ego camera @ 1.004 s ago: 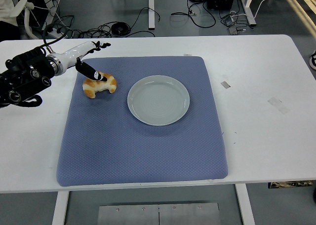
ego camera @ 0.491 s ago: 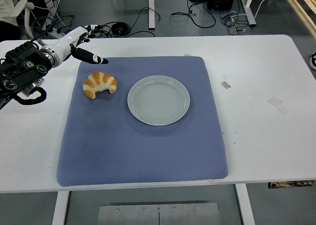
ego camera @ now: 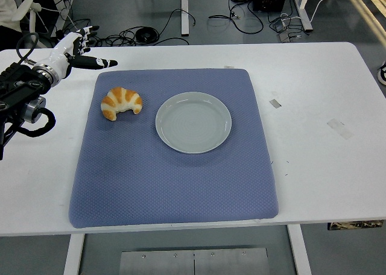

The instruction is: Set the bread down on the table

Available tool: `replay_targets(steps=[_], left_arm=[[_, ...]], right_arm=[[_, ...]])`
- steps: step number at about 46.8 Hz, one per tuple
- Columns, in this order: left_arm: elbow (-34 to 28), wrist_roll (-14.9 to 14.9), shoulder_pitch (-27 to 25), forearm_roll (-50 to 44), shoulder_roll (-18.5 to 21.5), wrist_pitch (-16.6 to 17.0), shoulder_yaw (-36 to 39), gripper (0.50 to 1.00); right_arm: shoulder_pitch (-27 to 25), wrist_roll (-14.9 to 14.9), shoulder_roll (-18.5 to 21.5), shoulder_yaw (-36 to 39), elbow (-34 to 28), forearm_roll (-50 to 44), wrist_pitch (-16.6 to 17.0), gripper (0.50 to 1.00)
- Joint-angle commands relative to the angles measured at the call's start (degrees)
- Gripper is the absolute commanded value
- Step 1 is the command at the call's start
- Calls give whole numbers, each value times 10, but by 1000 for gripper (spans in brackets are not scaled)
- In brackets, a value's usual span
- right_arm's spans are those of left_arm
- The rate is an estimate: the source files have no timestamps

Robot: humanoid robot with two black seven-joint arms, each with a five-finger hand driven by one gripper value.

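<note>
A golden croissant (ego camera: 121, 102) lies by itself on the blue mat (ego camera: 175, 178), left of the white plate (ego camera: 193, 122). My left hand (ego camera: 78, 52) hovers over the table's far left, up and to the left of the bread and apart from it. Its fingers are spread, one pointing right, and nothing is held. The right arm does not show.
The plate on the mat has nothing on it. Small tape marks (ego camera: 275, 103) sit on the white table (ego camera: 319, 106) right of the mat. Cables lie on the floor beyond the far edge.
My left hand has come off the croissant and drawn back up and to the left, past the mat's corner. The croissant stays where it lay.
</note>
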Motion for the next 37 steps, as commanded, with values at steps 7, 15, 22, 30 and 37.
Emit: replay_targets(steps=[7,15,22,30,37], left_arm=[[20,0,13,-51,-4,0,-48,978],[49,4,14,-49,-32,11,-41,978],[59,6,13,-57,-48,20,-40,980],[62,5,18,-92,-62,20,-48,981],[62,5,22,-117,-62,19,-48,981]], right_arm=[[0,0,0,0,0,1,0,1000],[0,0,0,0,0,0,0,1000],[0,0,0,0,0,1,0,1000],[0,0,0,0,0,0,0,1000],[0,0,0,0,0,0,0,1000]])
